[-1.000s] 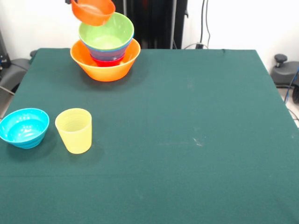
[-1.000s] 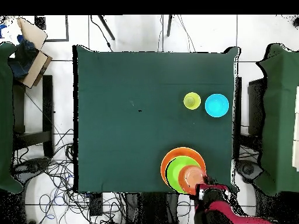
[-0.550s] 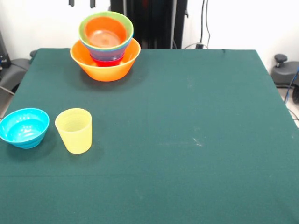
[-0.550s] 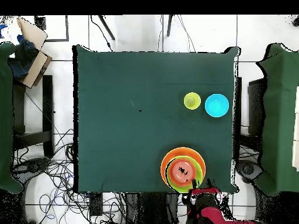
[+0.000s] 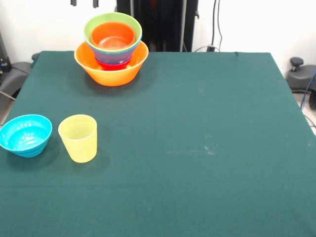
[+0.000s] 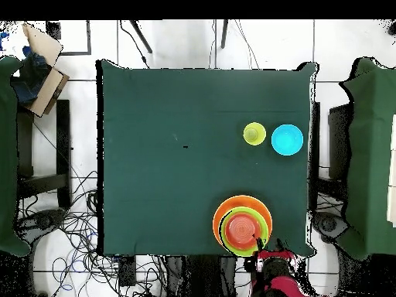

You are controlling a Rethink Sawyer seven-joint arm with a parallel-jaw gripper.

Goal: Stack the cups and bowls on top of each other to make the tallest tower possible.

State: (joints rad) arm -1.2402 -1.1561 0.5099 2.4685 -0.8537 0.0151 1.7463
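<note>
Since the earlier frames, the small red-orange bowl (image 5: 113, 35) has been released into the lime green bowl (image 5: 112, 29) and is now being seen seated level on the tower (image 5: 111, 66). From the front, only the tips of the gripper (image 5: 84, 3) are being shown, spread apart and holding nothing; the cyan bowl (image 5: 25, 135) and tumbler (image 5: 78, 138) are being left near each other, well apart from the tower. From overhead, the tower (image 6: 243, 226) is being shown close to the table (image 6: 170, 139) edge, beside the gripper (image 6: 268, 259). A careless next placement could be tipping it off.
</note>
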